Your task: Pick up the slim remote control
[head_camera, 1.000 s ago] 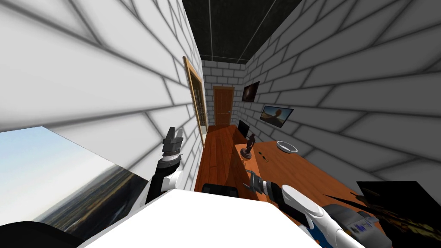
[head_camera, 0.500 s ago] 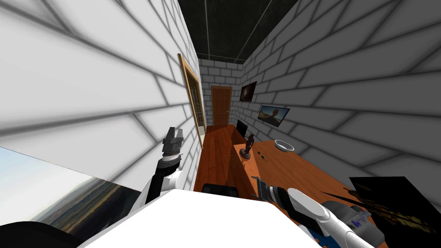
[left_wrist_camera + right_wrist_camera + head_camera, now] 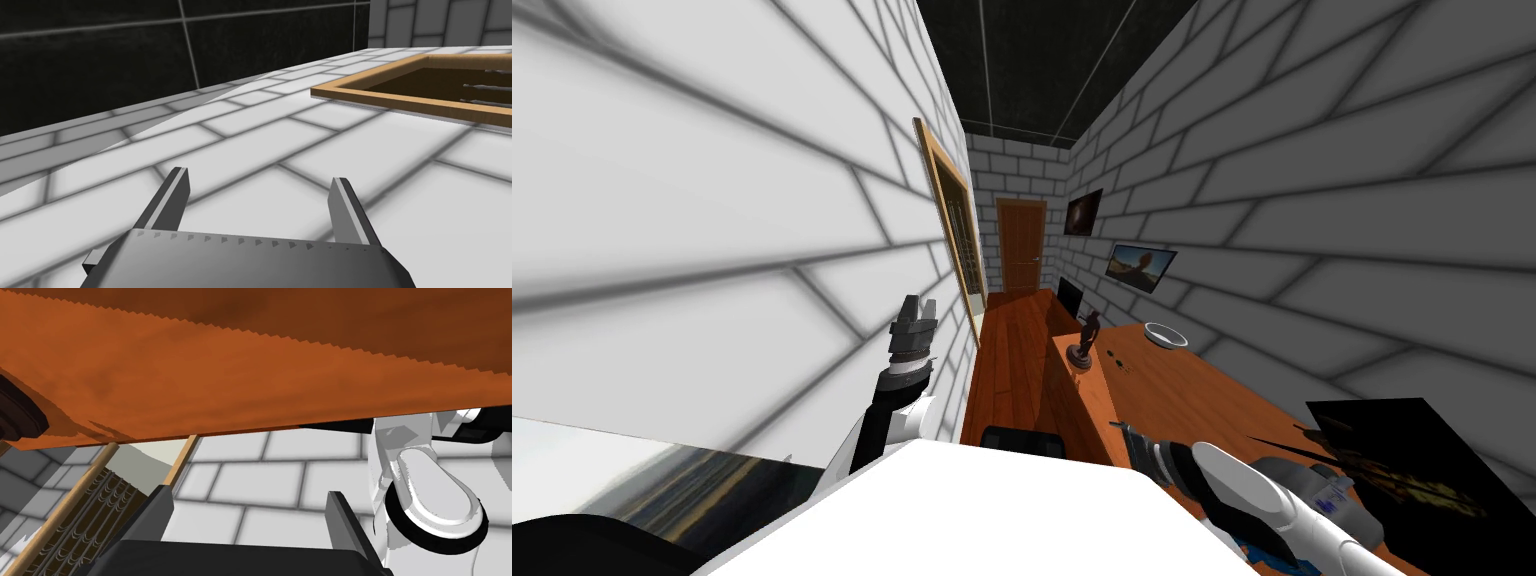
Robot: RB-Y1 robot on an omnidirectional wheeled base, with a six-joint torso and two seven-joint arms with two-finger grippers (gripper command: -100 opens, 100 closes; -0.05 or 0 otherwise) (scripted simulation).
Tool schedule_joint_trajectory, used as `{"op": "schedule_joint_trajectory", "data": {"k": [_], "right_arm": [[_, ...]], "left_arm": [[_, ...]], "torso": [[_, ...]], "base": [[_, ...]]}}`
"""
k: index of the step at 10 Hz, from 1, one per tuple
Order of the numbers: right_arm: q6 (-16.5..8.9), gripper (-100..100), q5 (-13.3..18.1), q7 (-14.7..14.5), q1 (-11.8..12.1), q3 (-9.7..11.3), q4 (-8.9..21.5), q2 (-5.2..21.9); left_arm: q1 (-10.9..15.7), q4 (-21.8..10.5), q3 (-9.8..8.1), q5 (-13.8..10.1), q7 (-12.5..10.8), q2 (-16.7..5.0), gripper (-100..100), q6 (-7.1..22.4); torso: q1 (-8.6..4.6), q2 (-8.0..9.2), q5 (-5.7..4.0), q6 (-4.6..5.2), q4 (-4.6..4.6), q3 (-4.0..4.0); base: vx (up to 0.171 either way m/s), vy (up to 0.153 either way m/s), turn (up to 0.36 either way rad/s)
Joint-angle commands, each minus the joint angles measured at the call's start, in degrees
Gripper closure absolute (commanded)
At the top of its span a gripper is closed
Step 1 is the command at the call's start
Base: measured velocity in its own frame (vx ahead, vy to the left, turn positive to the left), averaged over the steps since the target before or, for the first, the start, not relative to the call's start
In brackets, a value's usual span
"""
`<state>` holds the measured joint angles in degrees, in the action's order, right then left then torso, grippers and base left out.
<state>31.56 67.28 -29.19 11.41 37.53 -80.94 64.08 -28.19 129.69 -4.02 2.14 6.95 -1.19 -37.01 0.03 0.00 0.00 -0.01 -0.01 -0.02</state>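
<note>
Stand between white brick walls [image 3: 712, 200], with a long orange-brown wooden table [image 3: 1202, 400] running ahead of the right gripper [image 3: 1124, 432]. Reach the right forearm low and forward, hand over the table's long side edge. See in the right wrist view the fingers [image 3: 157, 508] standing apart around nothing, orange wood spread close past their tips and brick beyond. Hold the left forearm upright near the left wall, left gripper [image 3: 917, 305] pointing up, fingers [image 3: 175, 195] likewise apart and bare, brick facing them. Find a wooden-framed grille [image 3: 952, 235] on that wall just ahead of the left gripper. Note a flat black object [image 3: 1392, 470] on the table behind the right gripper, beside the forearm. Far ahead of both hands, make out a brown door [image 3: 1020, 245]. On the tabletop, well ahead of the right gripper, pick out a pale shallow bowl [image 3: 1167, 337], a dark statuette [image 3: 1087, 340] at the edge nearer the left hand, and between them two small dark slivers [image 3: 1113, 353], too small to tell whether either is the remote.
</note>
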Motion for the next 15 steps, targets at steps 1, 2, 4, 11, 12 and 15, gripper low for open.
{"op": "schedule_joint_trajectory", "data": {"k": [1, 2, 4, 11, 12, 15], "right_arm": [[0.8, -100, 2.8, -2.2, -0.6, 1.0, 2.6, 1.4], [1.0, -100, 4.7, -3.5, -1.1, 2.2, 4.3, 2.9], [1.0, -100, 8.0, -4.7, -1.5, 3.3, 5.8, 4.2], [1.2, -100, 16.9, -8.8, -2.8, 7.4, 10.6, 7.0], [1.2, -100, 18.7, -9.7, -3.0, 8.2, 11.5, 7.0], [1.0, -100, 22.8, -11.5, -3.5, 10.2, 13.4, 6.0]], "left_arm": [[0.0, 0.0, 0.00, 0.0, 0.0, 0.0, 0, 0.0], [0.0, 0.0, 0.00, 0.0, 0.0, 0.0, 0, 0.0], [0.0, 0.0, 0.00, 0.0, 0.0, 0.0, 0, 0.0], [0.0, 0.0, 0.00, 0.0, 0.0, 0.0, 0, 0.0], [0.0, 0.0, 0.00, 0.0, 0.0, 0.0, 0, 0.0], [0.0, 0.0, 0.00, 0.0, 0.0, 0.0, 0, 0.0]], "torso": [[0.00, 0.00, 0.00, 0.00, 0.00, 0.00], [-0.01, 0.00, 0.00, 0.04, 0.00, 0.00], [0.04, -0.05, 0.01, 0.00, -0.01, -0.03], [0.02, -0.05, 0.01, 0.02, -0.01, -0.03], [0.07, -0.08, 0.00, 0.02, -0.02, -0.04], [0.07, -0.12, 0.01, -0.01, -0.02, -0.07]], "base": [[0.014, 0.010, -0.119], [0.034, 0.024, -0.211], [0.033, 0.022, -0.079], [0.026, 0.018, -0.093], [0.047, 0.039, -0.162], [0.040, 0.024, -0.087]]}}
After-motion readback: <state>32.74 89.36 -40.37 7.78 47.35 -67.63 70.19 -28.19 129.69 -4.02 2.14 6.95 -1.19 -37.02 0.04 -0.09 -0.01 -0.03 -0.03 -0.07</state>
